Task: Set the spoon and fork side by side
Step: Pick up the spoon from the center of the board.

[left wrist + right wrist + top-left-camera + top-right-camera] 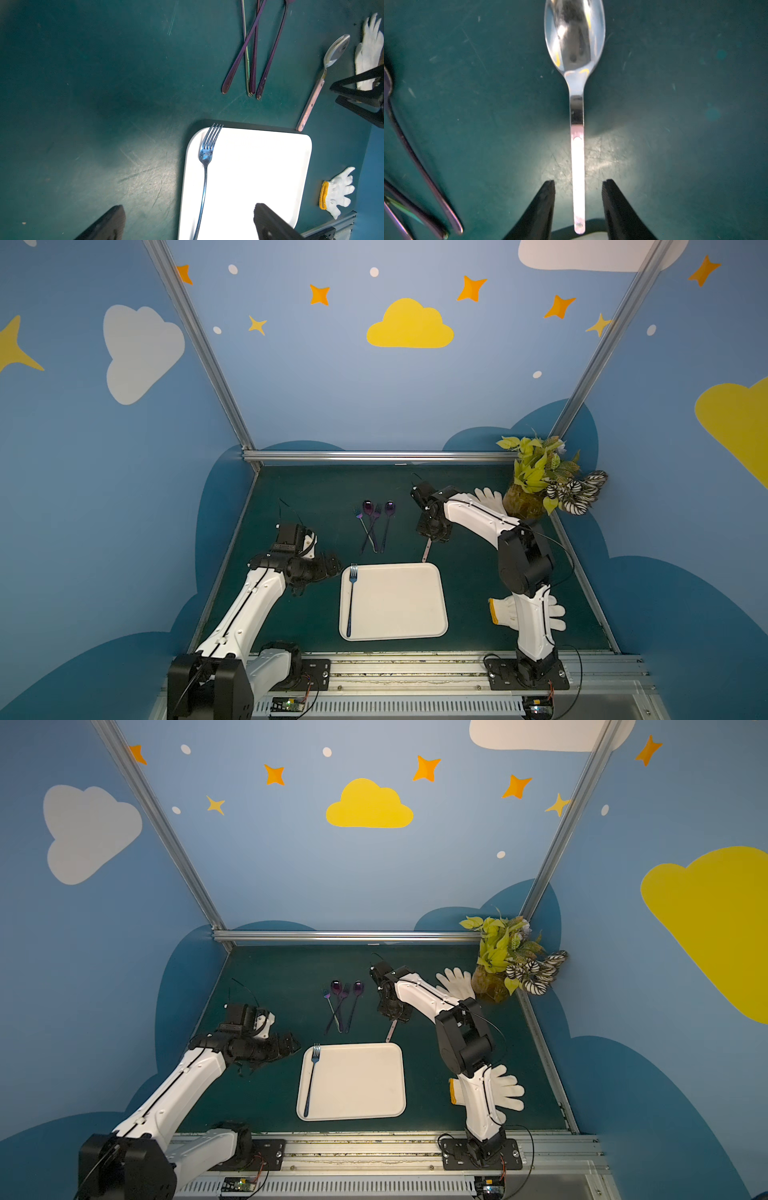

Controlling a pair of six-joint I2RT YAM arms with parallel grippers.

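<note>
Silver and shiny, the spoon (577, 116) lies flat on the green tabletop (675, 124), just beyond the far right corner of the white tray (399, 605). Its bowl points far, and its pale handle end is close by the tray rim. The fork (351, 597) lies on the tray along its left side, tines far.

The right tool (578, 185) is low over the spoon. Its jaws are half wide and stand on both sides of the handle with a gap at each side, so nothing is held yet. The left tool (188, 207) is wide and empty, beside the far left corner of the tray.

For a good grasp, I think the jaws should go fully down and close centred on the thin handle, so that it does not slip or turn. The purple cutlery (374, 526) to the left is well apart and needs no touching. The spoon should then go on the tray parallel to the fork.
</note>
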